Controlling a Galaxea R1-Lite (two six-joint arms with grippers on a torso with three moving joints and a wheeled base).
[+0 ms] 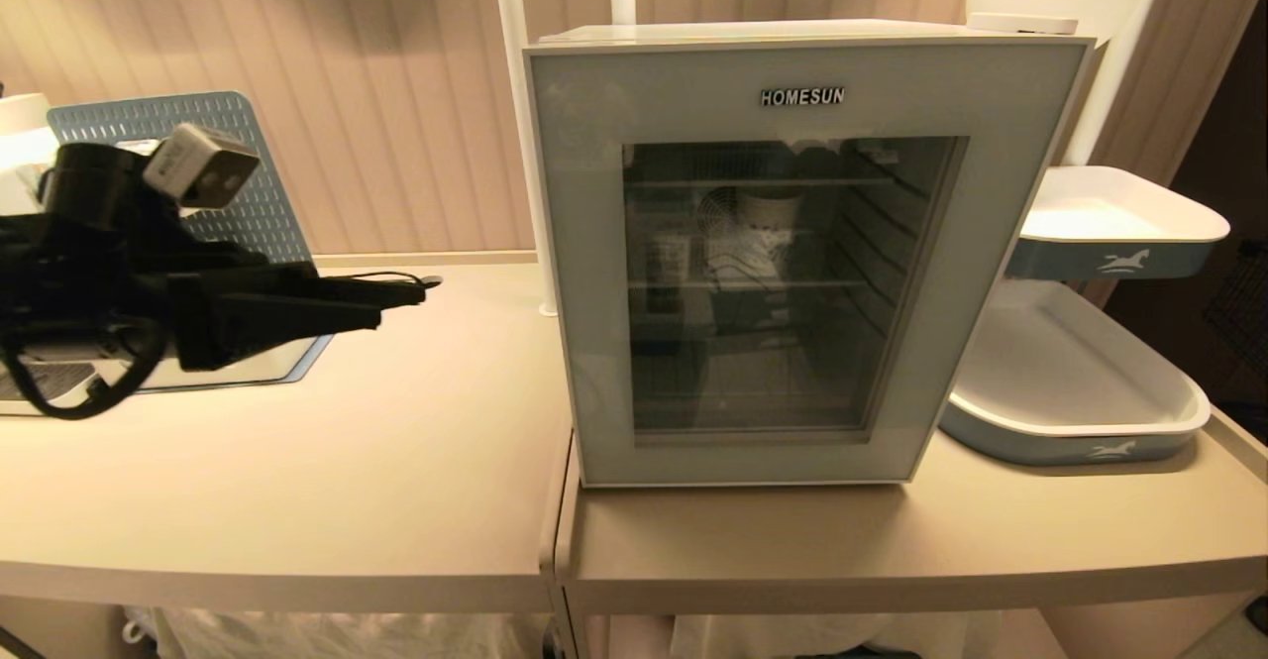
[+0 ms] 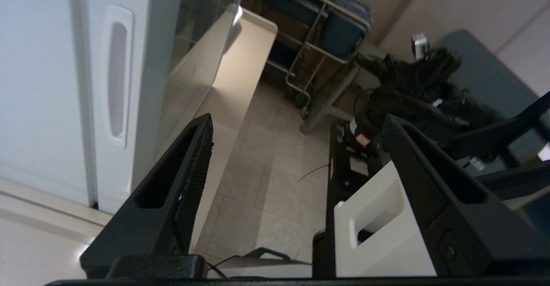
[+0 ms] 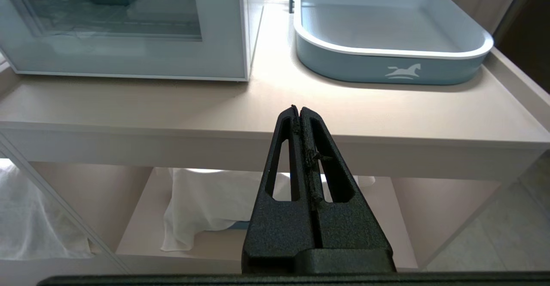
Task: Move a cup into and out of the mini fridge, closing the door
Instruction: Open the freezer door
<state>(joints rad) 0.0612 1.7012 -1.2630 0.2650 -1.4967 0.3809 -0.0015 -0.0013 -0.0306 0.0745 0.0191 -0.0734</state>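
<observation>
A: Report the position of the task items.

B: The mini fridge stands on the surface, roughly centred in the head view. The door is shut flush against the cabinet. The cup cannot be confirmed. Pale cup-like shapes show on the wire shelves behind the glass, but reflections prevent telling which, if any, is the squat white tub.

A: State of the jaws?

B: The left gripper is level above the surface, to the left of the fridge and apart from it, pointing toward it. Its jaws stand wide apart and hold nothing. The right gripper sits low in front of the surface edge, jaws pressed together, empty.

A: Door handling characteristics?

B: Judged rigid: a flat, smooth grey-blue frame around a dark glass pane. The front face offers no purchase. The left wrist view shows a recessed vertical slot in the white side of the door; that is the likely point to hook a finger. Expect resistance from a seal, and the light cabinet may slide on the smooth surface if pulled sharply.

A: And the cup?

B: Presumably light, thin-walled and easily crushed or tipped. Grip across the body with low force, below the rim. Wire shelves give uneven footing.

A: Other items?

B: Two shallow blue-and-white trays stand to the right of the fridge; a perforated blue mat leans behind the left arm.
</observation>
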